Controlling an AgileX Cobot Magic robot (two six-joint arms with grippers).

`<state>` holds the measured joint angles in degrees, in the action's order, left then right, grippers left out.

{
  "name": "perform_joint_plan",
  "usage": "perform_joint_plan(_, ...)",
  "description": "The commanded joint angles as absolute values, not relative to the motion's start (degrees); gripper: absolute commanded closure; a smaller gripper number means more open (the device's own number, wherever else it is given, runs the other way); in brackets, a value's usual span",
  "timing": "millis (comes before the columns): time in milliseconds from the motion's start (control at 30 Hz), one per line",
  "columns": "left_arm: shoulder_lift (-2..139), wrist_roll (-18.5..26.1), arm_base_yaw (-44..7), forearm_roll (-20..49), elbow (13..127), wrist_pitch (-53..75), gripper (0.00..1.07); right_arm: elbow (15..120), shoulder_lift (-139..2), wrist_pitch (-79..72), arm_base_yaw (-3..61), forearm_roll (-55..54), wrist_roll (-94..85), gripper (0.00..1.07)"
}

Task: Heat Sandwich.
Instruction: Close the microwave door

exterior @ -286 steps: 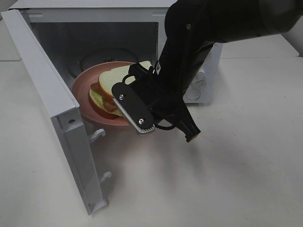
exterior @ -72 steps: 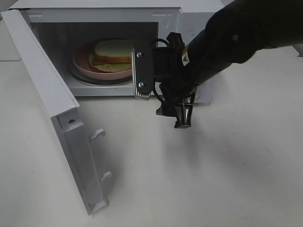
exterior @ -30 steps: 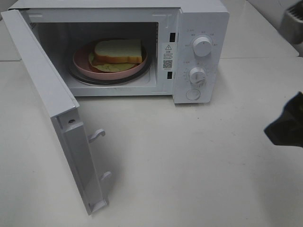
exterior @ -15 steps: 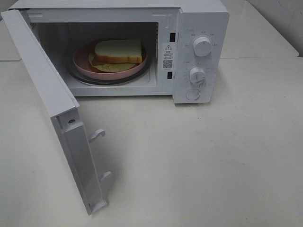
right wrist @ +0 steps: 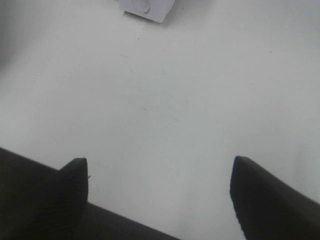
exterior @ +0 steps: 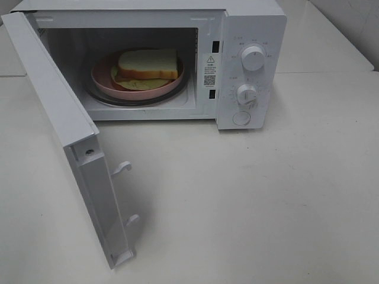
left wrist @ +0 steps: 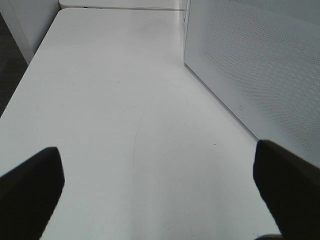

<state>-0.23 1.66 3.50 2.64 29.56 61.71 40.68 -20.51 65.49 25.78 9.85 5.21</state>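
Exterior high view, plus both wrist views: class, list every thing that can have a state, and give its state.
microwave door: open, swung wide.
sandwich: lying on the pink plate, inside the microwave.
pink plate: inside the cavity, under the sandwich.
left gripper: open, empty.
right gripper: open, empty.

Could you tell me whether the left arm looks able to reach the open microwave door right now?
Probably yes: the left gripper is open and empty, the door stands close beside it, and only table surface shows between them.
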Motion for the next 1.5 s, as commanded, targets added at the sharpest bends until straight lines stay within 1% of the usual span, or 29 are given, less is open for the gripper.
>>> perform_joint_plan(33,-1.32,1.60,3.84,2.92,29.56,61.13,0.09,37.07,-17.07,62.22,21.77,9.85,4.93,0.32)
perform_joint_plan(67,-1.32,1.60,3.84,2.92,29.56,61.13,0.09,37.07,-17.07,62.22,21.77,9.85,4.93,0.32)
perform_joint_plan(100,-1.32,1.60,3.84,2.92,29.56,61.13,0.09,36.21,-16.10,61.59,20.40,9.80,4.93,0.32)
perform_joint_plan(133,-1.32,1.60,3.84,2.92,29.56,61.13,0.09,34.21,-14.15,60.56,17.70,9.80,4.87,0.32)
perform_joint_plan(200,-1.32,1.60,3.84,2.92,29.56,61.13,0.09,32.66,-12.32,59.47,15.18,9.74,4.53,0.32)
perform_joint_plan(233,-1.32,1.60,3.84,2.92,29.56,61.13,0.09,32.66,-12.32,59.47,15.18,9.74,4.53,0.32)
perform_joint_plan(300,-1.32,1.60,3.84,2.92,29.56,61.13,0.09,30.60,-9.34,57.35,11.23,8.42,4.30,0.32)
perform_joint_plan(367,-1.32,1.60,3.84,2.92,29.56,61.13,0.09,30.08,-8.59,56.38,10.37,7.91,4.30,0.32)
perform_joint_plan(467,-1.32,1.60,3.84,2.92,29.56,61.13,0.09,28.59,-5.10,57.07,7.05,6.47,3.15,0.32)
perform_joint_plan(633,-1.32,1.60,3.84,2.92,29.56,61.13,0.09,28.42,-0.69,57.12,4.24,5.73,1.89,0.32)
perform_joint_plan(767,-1.32,1.60,3.84,2.92,29.56,61.13,0.09,28.42,1.78,57.12,3.50,5.39,1.55,0.32)
perform_joint_plan(1500,-0.63,1.60,3.84,2.92,29.56,61.13,0.09,28.48,1.72,57.12,3.50,5.39,1.66,0.32)
